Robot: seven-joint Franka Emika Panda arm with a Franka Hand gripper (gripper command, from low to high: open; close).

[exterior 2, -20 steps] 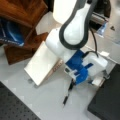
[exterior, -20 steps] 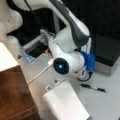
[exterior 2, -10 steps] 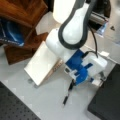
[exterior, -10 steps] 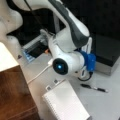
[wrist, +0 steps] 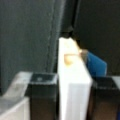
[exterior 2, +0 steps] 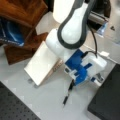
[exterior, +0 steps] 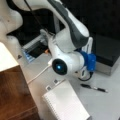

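1. Wooden shelf unit [exterior 2: 23,22], far left in a front view; brown, with a blue item [exterior 2: 10,35] in one compartment.

2. White notepad [exterior 2: 42,63], right of the shelf in a front view, lying flat on the grey table [exterior 2: 50,100] with one corner under the arm. Also seen in a front view [exterior: 66,102], near edge, spiral binding along its left side.

3. Black pen [exterior 2: 68,95], on the table right of the notepad, just below the gripper and apart from the pad. In a front view [exterior: 94,87] it lies right of the pad, near the arm's cable.

4. Gripper [exterior 2: 86,75], blue-and-white body low over the table, right of the notepad. In the wrist view the gripper [wrist: 73,100] shows its two dark fingers [wrist: 41,97] clamped on a white slab [wrist: 73,87] held edge-on and upright, one finger against each face.

5. Black-topped box [exterior 2: 107,97], far right in a front view, beside the gripper.
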